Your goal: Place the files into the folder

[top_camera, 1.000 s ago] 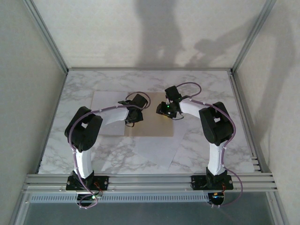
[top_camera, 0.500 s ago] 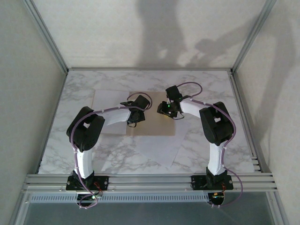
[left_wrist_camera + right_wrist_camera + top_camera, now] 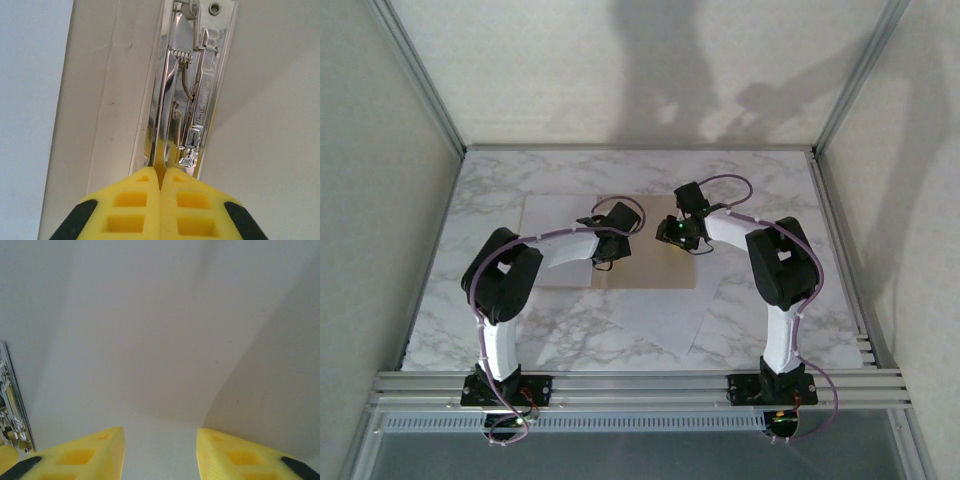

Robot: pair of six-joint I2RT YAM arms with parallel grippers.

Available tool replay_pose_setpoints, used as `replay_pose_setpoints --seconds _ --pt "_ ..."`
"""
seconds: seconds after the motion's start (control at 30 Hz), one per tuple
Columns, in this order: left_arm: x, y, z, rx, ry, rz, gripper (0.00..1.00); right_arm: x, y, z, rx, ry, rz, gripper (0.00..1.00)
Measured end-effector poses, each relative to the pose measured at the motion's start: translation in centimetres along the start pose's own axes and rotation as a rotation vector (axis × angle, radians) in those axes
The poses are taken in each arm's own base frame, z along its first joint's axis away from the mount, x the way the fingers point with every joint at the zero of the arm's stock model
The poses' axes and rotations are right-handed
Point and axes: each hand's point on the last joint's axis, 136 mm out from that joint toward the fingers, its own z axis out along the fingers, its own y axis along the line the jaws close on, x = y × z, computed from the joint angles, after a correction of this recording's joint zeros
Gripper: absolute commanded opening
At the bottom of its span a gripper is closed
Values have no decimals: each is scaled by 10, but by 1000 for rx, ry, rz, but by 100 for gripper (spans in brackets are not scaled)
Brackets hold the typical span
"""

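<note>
The tan folder lies open mid-table, its metal clip along the centre crease. In the left wrist view my left gripper is shut, the yellow tips pressed together at the near end of the clip; nothing shows between them. From above, the left gripper sits over the crease. My right gripper stands open just above the folder's bare right half, with the clip at its left. One of the files lies on the left, another at the folder's front right corner.
Marble tabletop is ringed by aluminium rails and pale walls. Bare marble lies at the back and far right. Both arm bases are bolted to the near rail.
My left gripper has edged right and back toward the crease and closed its last bit. The right arm has stayed put.
</note>
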Motion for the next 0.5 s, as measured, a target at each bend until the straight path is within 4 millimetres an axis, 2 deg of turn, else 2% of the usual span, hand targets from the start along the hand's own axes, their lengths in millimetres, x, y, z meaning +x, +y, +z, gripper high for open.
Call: replay_pose_setpoints --seconds 0.4,0.5 --pt "6 2 -8 7 54 9 8 0 0 1 -2 0 -1 42" --pt "6 2 -8 11 61 10 15 0 1 1 -3 0 -1 42"
